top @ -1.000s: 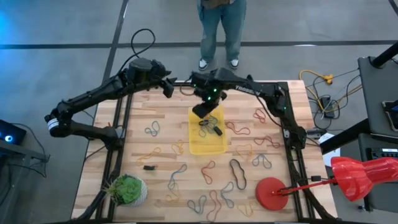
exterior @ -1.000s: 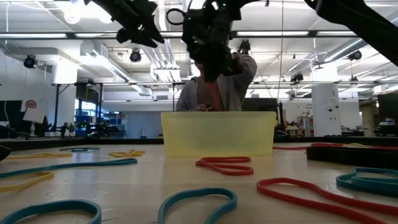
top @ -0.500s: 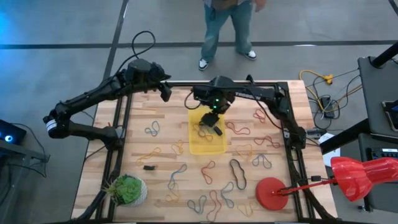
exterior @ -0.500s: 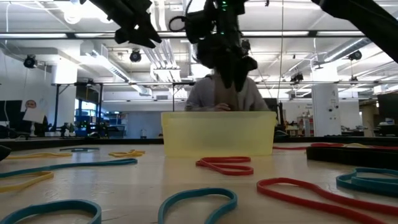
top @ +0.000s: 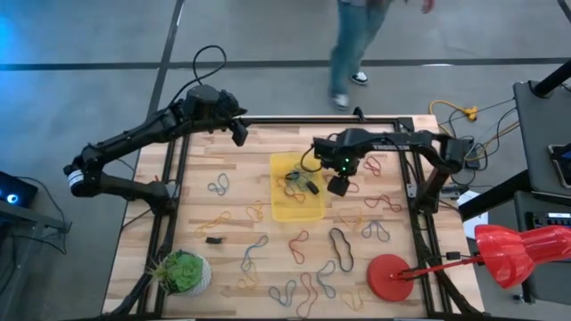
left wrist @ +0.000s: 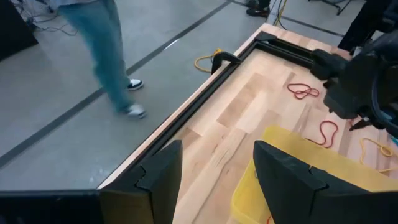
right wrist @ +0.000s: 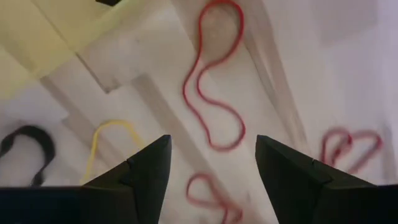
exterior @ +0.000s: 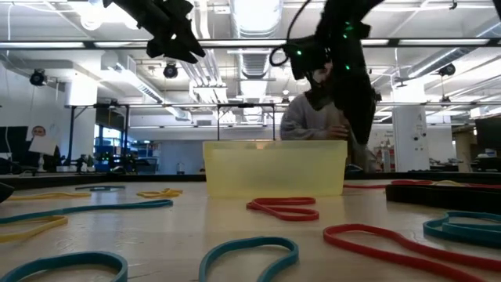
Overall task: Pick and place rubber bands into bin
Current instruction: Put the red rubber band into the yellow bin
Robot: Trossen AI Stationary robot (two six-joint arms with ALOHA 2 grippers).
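Observation:
The bin, a low yellow tray, stands on the wooden table at mid-far, and a few dark rubber bands lie in it. Many more rubber bands are spread flat on the table, among them a red one, a yellow one and a black one. My right gripper hangs open above the table just right of the bin, over the red band, touching nothing. My left gripper waits open and high near the table's far left corner; the bin's corner shows beyond its fingers.
A green plant ball sits at the near left corner and a round red disc at the near right. A small black piece lies left of the bin. A black frame rims the table. A person walks beyond the far edge.
My right gripper has moved from above the bin toward the table's right edge and now hangs beside the bin's right wall. The dark bands stay in the bin. The person beyond the far edge has walked toward the right.

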